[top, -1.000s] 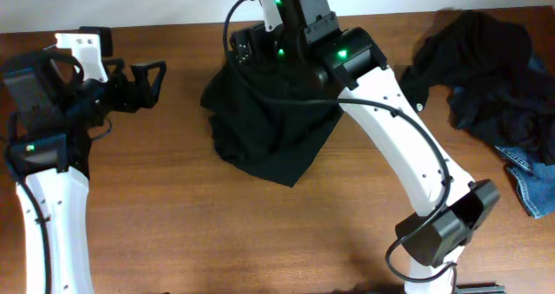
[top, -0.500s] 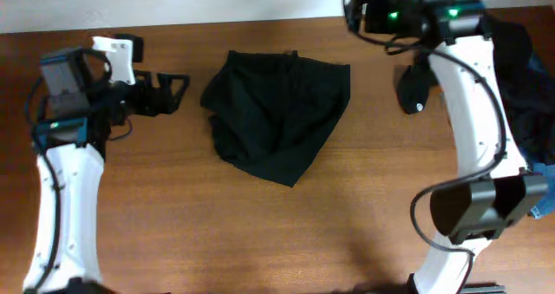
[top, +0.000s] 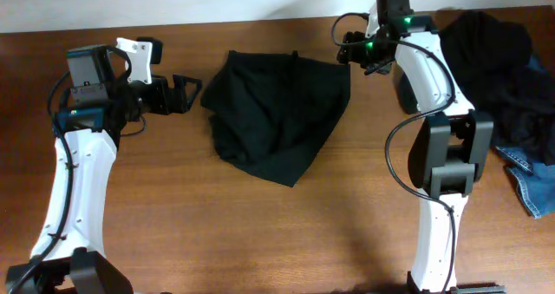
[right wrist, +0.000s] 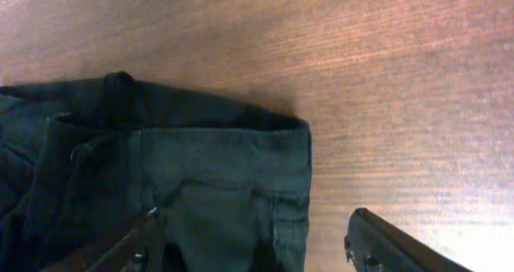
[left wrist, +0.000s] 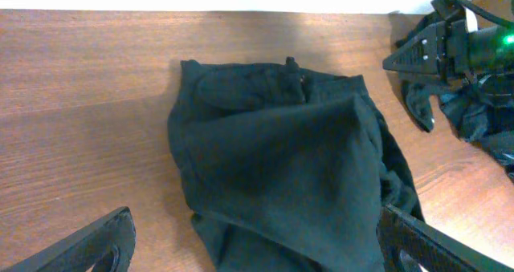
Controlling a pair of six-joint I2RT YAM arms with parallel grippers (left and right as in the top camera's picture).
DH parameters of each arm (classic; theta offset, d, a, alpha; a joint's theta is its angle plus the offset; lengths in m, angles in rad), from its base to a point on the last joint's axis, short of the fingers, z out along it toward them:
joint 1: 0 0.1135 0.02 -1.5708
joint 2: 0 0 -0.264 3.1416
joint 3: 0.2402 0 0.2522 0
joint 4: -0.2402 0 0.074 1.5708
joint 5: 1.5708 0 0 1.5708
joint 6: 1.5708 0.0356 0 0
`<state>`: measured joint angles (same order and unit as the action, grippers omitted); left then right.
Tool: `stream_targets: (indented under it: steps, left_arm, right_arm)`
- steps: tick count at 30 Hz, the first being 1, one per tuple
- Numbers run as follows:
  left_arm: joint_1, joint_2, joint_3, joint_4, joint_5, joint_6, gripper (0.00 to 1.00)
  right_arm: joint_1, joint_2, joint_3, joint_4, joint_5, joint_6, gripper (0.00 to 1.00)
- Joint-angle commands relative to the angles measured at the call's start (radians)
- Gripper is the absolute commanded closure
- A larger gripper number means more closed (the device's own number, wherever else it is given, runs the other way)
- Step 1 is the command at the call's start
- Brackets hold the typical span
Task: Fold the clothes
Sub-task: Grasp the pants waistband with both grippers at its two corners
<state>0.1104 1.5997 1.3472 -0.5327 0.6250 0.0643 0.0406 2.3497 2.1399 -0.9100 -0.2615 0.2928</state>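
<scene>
A black garment (top: 276,116) lies folded in a rough triangle on the wooden table (top: 260,233), waistband toward the back edge. It also shows in the left wrist view (left wrist: 281,160) and the right wrist view (right wrist: 161,184). My left gripper (top: 184,94) is open and empty, just left of the garment's left edge. My right gripper (top: 355,55) is open and empty, at the garment's back right corner, with the corner of the waistband between its fingers in its wrist view. A pile of more dark clothes (top: 490,64) lies at the back right.
A piece of blue denim (top: 531,181) lies at the right edge below the dark pile. The right arm's base stands at the front right (top: 438,242). The left arm runs along the table's left side (top: 74,181). A white wall borders the back edge.
My right arm has swung from over the garment out to the right and back to its back right corner. The garment now lies uncovered. My left gripper has moved right, closer to the garment.
</scene>
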Motion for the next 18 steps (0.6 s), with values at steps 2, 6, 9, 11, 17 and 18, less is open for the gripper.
stream_targets:
  steps: [2, 6, 9, 11, 17, 18]
  left_arm:
    - [-0.014, 0.014, 0.010, 0.096, -0.083, 0.020, 0.04]
    - [-0.032, 0.098, 0.060, 0.279, -0.122, 0.013, 0.04]
    - [-0.037, 0.193, 0.168, 0.235, -0.117, 0.017, 0.04]
    - [-0.045, 0.250, 0.234, 0.200, -0.117, 0.031, 0.04]
    - [-0.105, 0.435, 0.446, 0.180, -0.118, 0.066, 0.04]
    - [-0.114, 0.456, 0.475, 0.180, -0.117, 0.066, 0.04]
  right_arm:
    - [-0.002, 0.010, 0.004, 0.016, -0.016, 0.016, 0.25]
    - [0.005, 0.027, 0.003, 0.016, -0.016, 0.016, 0.26]
    - [0.010, 0.034, 0.003, 0.017, -0.015, 0.016, 0.29]
    - [0.013, 0.039, 0.003, 0.024, -0.015, 0.016, 0.31]
    - [0.014, 0.059, 0.003, 0.026, -0.016, 0.016, 0.32]
    - [0.014, 0.059, 0.003, 0.026, -0.016, 0.016, 0.32]
